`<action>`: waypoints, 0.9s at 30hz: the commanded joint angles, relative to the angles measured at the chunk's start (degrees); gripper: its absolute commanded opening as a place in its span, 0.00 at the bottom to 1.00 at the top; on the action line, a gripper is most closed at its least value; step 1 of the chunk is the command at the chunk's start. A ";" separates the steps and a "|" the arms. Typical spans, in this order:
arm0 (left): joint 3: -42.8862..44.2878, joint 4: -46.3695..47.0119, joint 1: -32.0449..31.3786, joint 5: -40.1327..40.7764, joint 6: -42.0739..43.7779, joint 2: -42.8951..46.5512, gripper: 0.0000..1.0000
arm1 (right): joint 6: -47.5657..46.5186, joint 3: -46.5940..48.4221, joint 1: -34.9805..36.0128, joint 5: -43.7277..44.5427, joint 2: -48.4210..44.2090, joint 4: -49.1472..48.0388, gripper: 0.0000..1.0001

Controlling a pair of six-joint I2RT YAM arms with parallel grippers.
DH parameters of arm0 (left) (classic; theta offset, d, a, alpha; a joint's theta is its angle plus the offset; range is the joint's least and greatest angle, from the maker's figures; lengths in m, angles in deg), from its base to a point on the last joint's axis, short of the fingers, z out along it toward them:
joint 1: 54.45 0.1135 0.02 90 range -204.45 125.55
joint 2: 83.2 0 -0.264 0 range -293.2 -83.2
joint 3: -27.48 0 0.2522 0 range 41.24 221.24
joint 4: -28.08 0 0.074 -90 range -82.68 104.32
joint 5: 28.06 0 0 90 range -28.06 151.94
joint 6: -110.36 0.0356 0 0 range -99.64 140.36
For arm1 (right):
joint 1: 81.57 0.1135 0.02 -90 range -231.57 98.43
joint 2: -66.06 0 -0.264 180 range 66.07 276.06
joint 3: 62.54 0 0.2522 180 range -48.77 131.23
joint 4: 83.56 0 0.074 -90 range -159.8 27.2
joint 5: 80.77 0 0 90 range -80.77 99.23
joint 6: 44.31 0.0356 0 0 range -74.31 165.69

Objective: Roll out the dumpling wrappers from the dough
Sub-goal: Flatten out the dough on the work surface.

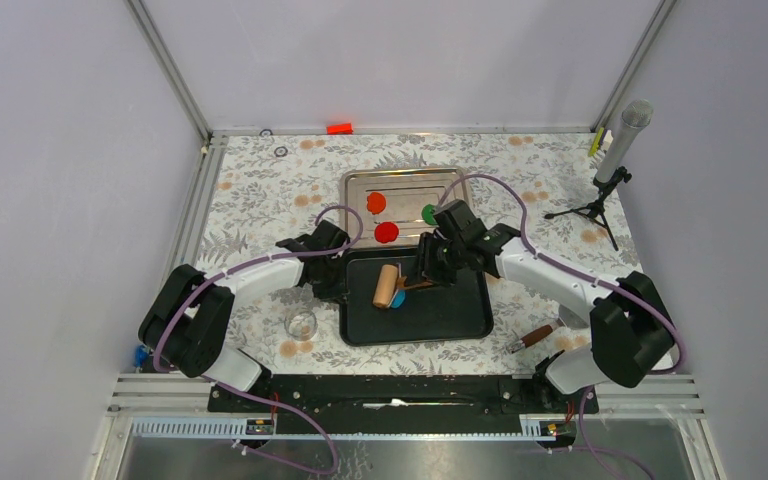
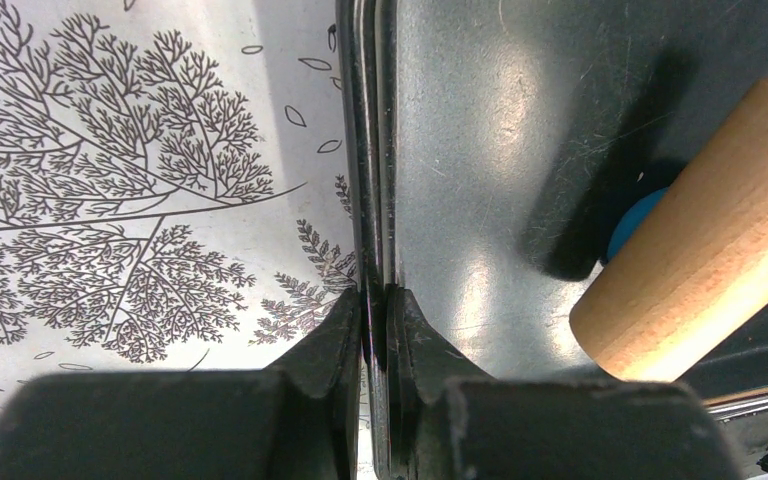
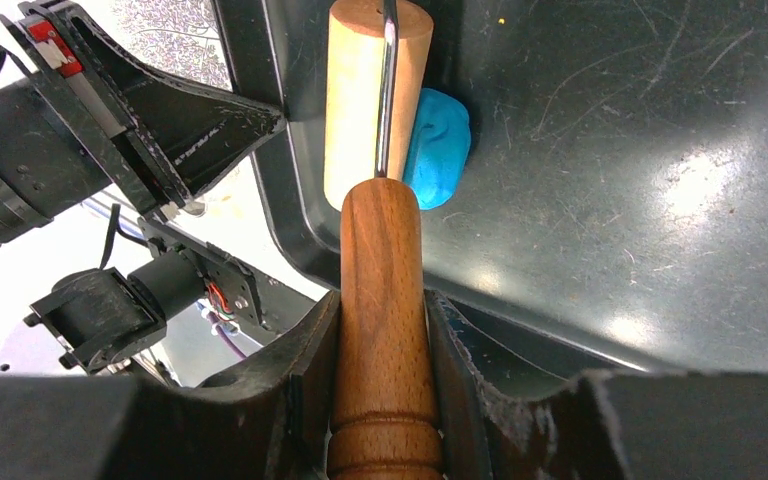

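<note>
Two trays we recorded on the leaf-printed table cover (image 1: 260,200): a shallow black plastic tray (image 1: 440,310) nearer the arms, and a rectangular steel tray (image 1: 405,185) just beyond it.

Item, steel tray: three dumpling wrappers, small flat clay discs lying apart from one another, namely one orange-red (image 1: 376,202), one red (image 1: 387,233) and one green (image 1: 429,213).

Item, black tray: the dough (image 3: 438,148), a thick lump of bright blue modelling clay, lay on the tray floor towards its left side, touching the pale wooden roller drum (image 3: 360,90). Whether the drum bore down on it we could not tell.

Item, roller: a thin metal rod (image 3: 388,90) joined the drum to a dark turned-wood handle (image 3: 381,240).

Item, left gripper (image 2: 375,300): its fingers were pinched together on the black tray's left rim.

Item, right gripper (image 3: 382,310): its fingers were clamped either side of the dark handle, over the tray.

Sundries on the cover: a clear glass (image 1: 302,323) left of the black tray, a brown-handled tool (image 1: 535,336) to its right, and a grey microphone on a small tripod (image 1: 625,140) at the far right.
</note>
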 commanded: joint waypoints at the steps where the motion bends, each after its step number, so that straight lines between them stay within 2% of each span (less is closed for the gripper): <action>1: 0.86 -4.57 -1.18 0.52 3.69 1.94 0.00 | -1.98 -6.54 -0.86 9.85 -2.38 10.91 0.00; 10: 0.96 -4.76 -1.15 0.77 3.58 1.79 0.00 | -0.94 -11.90 -2.96 9.63 -10.16 13.31 0.00; 21: 1.37 -5.54 -1.19 1.08 3.80 2.94 0.00 | -0.27 -8.86 -2.86 5.96 -2.70 7.41 0.00; 27: 1.52 -5.81 -1.19 1.18 3.84 2.96 0.00 | -1.14 -9.15 -2.91 8.01 -3.06 9.10 0.00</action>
